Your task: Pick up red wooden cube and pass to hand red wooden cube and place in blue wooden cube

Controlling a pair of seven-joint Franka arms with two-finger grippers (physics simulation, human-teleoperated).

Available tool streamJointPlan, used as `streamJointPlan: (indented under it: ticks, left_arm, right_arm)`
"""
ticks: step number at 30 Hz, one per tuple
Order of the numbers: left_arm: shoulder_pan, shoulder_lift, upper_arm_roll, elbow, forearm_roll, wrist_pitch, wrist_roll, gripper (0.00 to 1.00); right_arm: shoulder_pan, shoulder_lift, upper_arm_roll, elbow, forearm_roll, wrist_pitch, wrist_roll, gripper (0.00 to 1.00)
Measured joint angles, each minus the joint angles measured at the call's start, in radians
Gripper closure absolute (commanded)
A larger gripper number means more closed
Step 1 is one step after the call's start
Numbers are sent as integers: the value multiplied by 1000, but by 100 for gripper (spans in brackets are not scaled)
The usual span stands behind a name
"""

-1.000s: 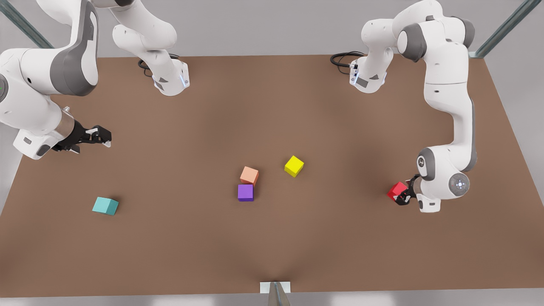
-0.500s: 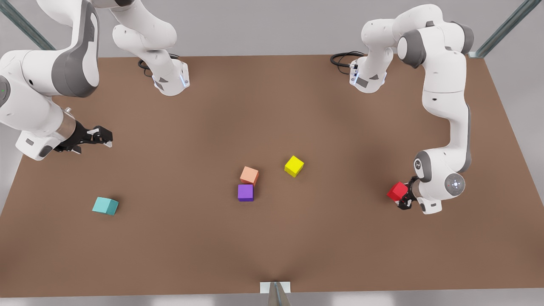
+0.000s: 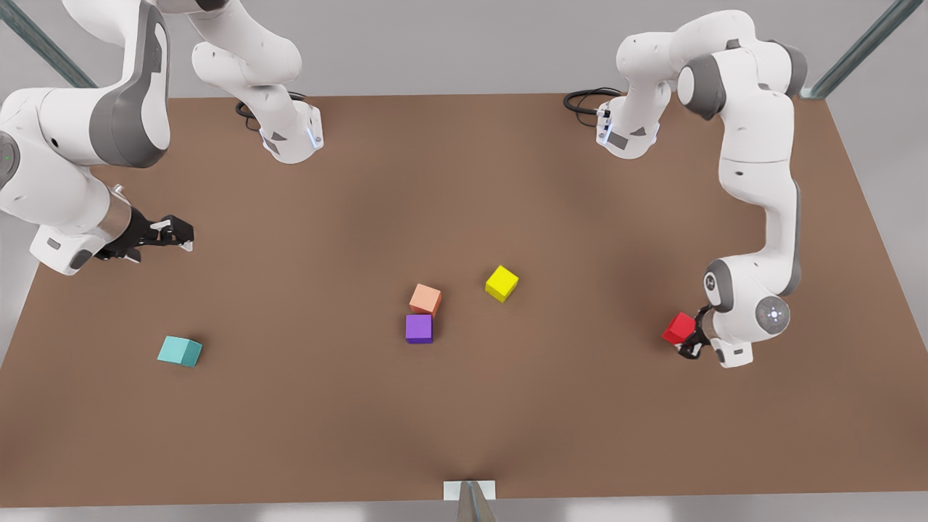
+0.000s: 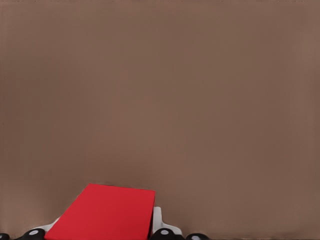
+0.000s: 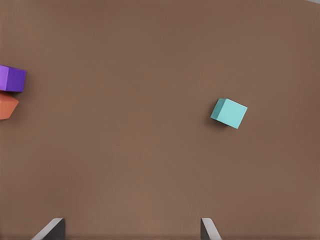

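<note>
The red wooden cube [image 3: 679, 327] is at the front view's right, just above the brown table, with my left gripper [image 3: 689, 341] shut on it. In the left wrist view the red wooden cube [image 4: 102, 212] fills the space between the fingers. The blue wooden cube [image 3: 180, 351], teal in colour, lies on the table at the front view's left. My right gripper [image 3: 181, 238] hovers open behind it and above the table, holding nothing. In the right wrist view the blue wooden cube [image 5: 229, 113] lies ahead of the spread right gripper [image 5: 131, 230].
A salmon-orange cube [image 3: 425, 299] and a purple cube [image 3: 419, 328] touch near the table's middle, with a yellow cube [image 3: 502, 283] just to their right. Both arm bases [image 3: 290, 138] [image 3: 627, 134] stand at the far edge. A small bracket [image 3: 470, 491] sits at the near edge.
The left arm's upper links have shifted slightly while the red cube stays held in nearly the same spot. The right gripper has crept a little toward the table's middle.
</note>
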Motion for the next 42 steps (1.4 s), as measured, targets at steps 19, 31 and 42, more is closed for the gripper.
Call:
streamJointPlan:
  ticks: [19, 31, 42]
  left_arm:
    - [-60, 406, -887, 649, -382, -204, 287, 56]
    - [-67, 453, -902, 634, -686, -54, 854, 63]
    - [-80, 478, -907, 634, -810, -18, 1239, 62]
  right_arm:
    - [6, 542, 11, 42, 1231, -201, -523, 0]
    - [31, 565, 11, 0, 1425, 8, -1276, 0]
    - [107, 577, 12, -86, 1507, 77, -1695, 0]
